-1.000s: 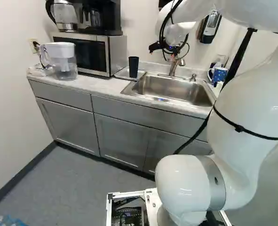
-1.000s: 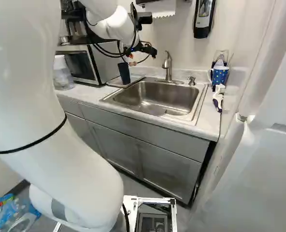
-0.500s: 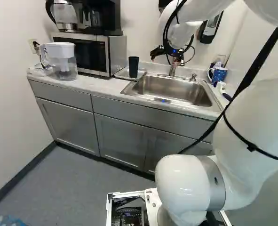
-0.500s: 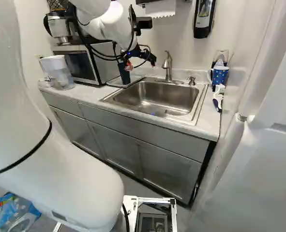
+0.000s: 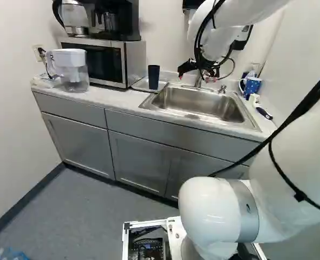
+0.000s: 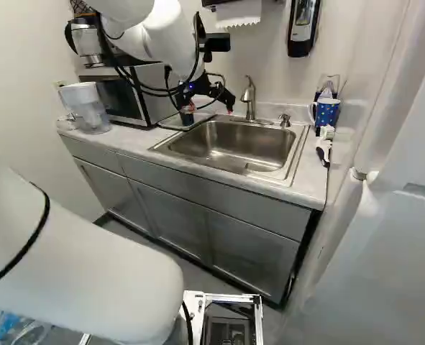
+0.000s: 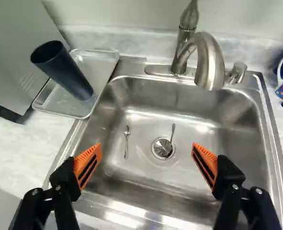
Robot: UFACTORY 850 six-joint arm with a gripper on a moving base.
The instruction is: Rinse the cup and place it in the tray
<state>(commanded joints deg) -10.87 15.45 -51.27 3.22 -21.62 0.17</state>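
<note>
Apparently, in the wrist view, the claw (image 7: 146,148) is spread and empty above the sink (image 7: 141,177); the cup (image 7: 64,72) stands in the tray (image 7: 59,101). If rinsing remains, grasping it comes next. The left base view shows a microwave (image 5: 95,64) on the counter (image 5: 116,99); the right, a dotted mug (image 6: 326,111) beyond the sink.

Left base view: from behind the arm (image 5: 216,208) on its left, facing ahead and slightly down, well back from the jaws. Right base view: the same outlook from the arm's right. Wrist view: close behind the jaws, facing steeply down along them. All three share the sink (image 7: 194,129) between and ahead of the jaws, the tap (image 7: 210,60) farther ahead, and the tray (image 7: 100,64) ahead, off to one jaw's side.
</note>
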